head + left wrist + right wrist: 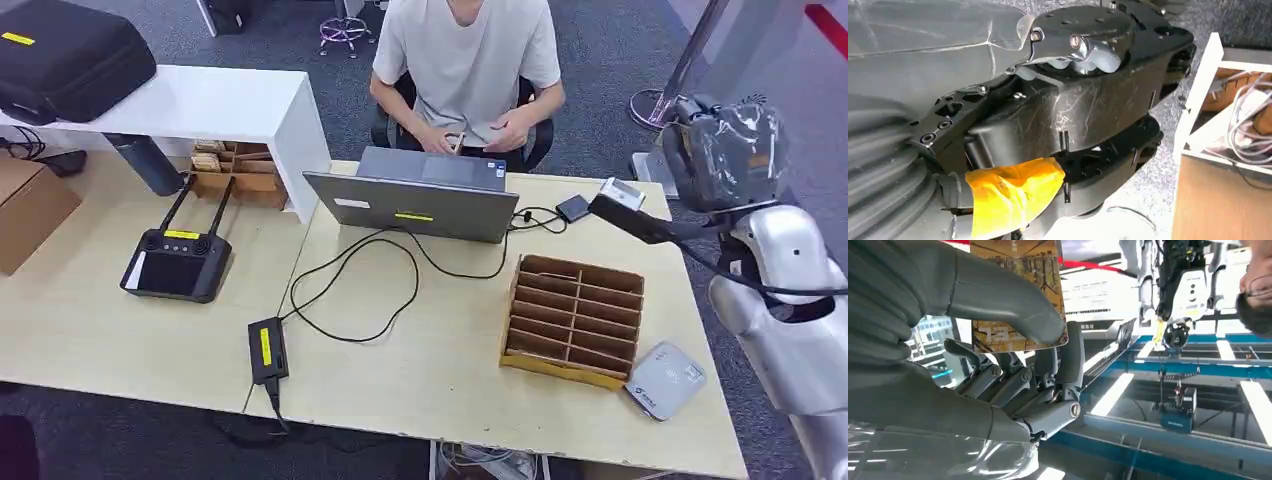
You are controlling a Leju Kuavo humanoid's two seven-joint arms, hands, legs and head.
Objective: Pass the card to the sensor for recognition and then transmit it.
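Card (pixel 1018 290): pinned between my right thumb and the dark fingers behind it, its yellow-brown printed face toward the wrist camera; in the head view it is hidden behind my raised hand.
Right hand (pixel 1013 365): clamped on the card, thumb lying across its face, fingers stacked along its back edge. In the head view the hand (pixel 725 150) is raised at about 2 o'clock, beyond the right edge of the table (pixel 450 370), under a clear plastic cover.
Left hand: hanging low; the wrist camera shows its grey ribbed cover (pixel 893 175), but the fingers are hidden, so I cannot tell whether they are apart or together.
Sensor (pixel 665 380): small white reader lying flat near the table's right front corner, at about 4 o'clock, just beside the cardboard sorter (pixel 572 320).
Cardboard sorter: slotted tray on the right half of the table.
Laptop (pixel 415 200): open at 12 o'clock, lid back toward me, black cables running from it.
Person (pixel 465 60): seated behind the laptop, hands together at the far table edge.
Remote controller (pixel 175 265): black, on the left table at 9 o'clock.
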